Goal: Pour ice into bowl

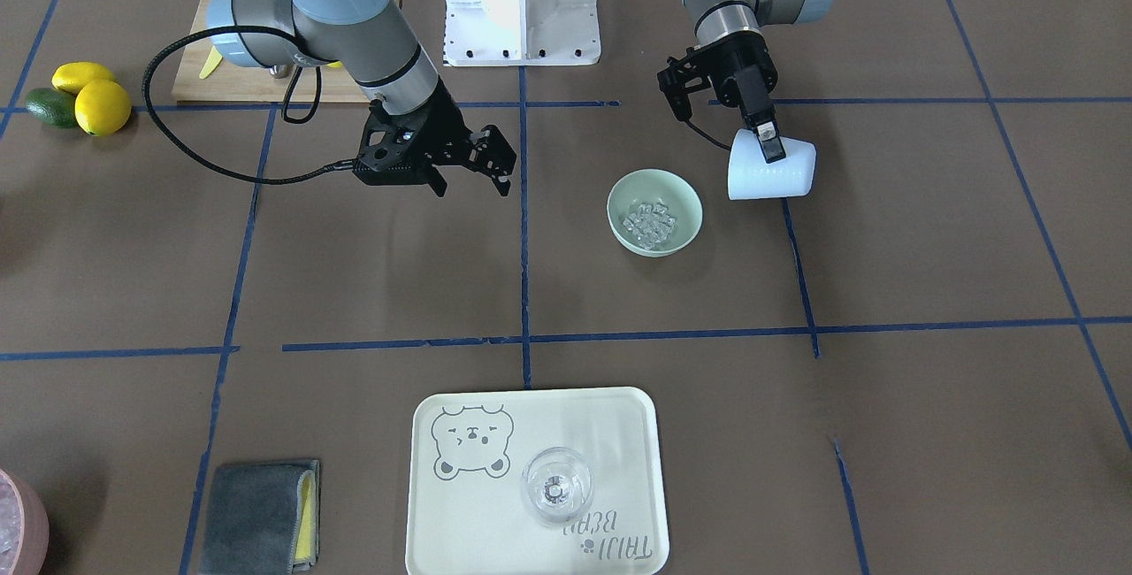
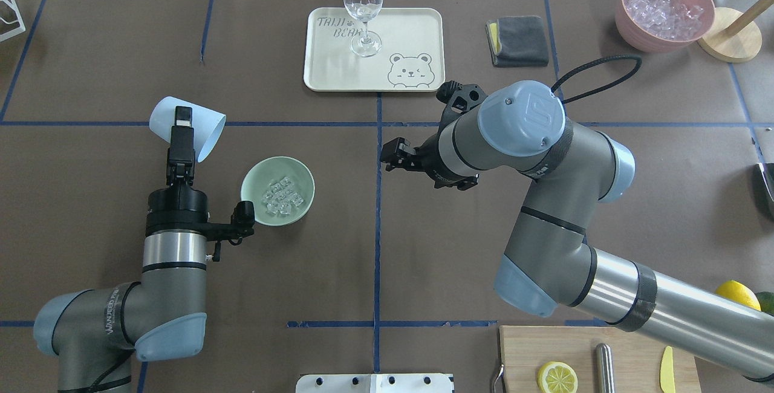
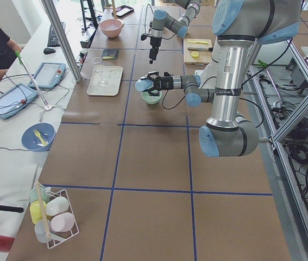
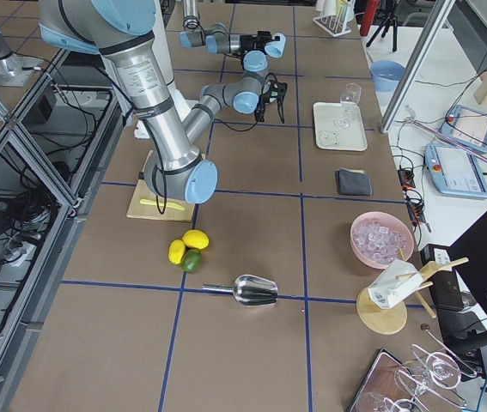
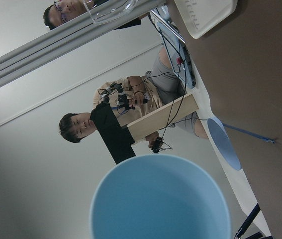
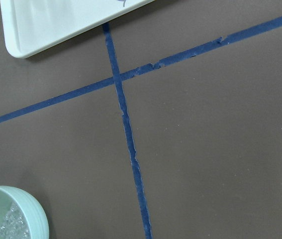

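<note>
The pale mint-green bowl stands on the brown table just left of the robot's middle line. A cluster of clear ice lies inside it. My left gripper is closed around the body of a light blue cup. The cup is held tipped on its side beyond the bowl, apart from it. Its inside looks empty in the left wrist view. My right gripper hangs open and empty over the table's middle. The bowl's rim shows at the right wrist view's corner.
A cream tray carries a wine glass. A grey cloth and a pink bowl of ice lie at the far right. Lemons and a cutting board sit near the base. People sit beyond the table.
</note>
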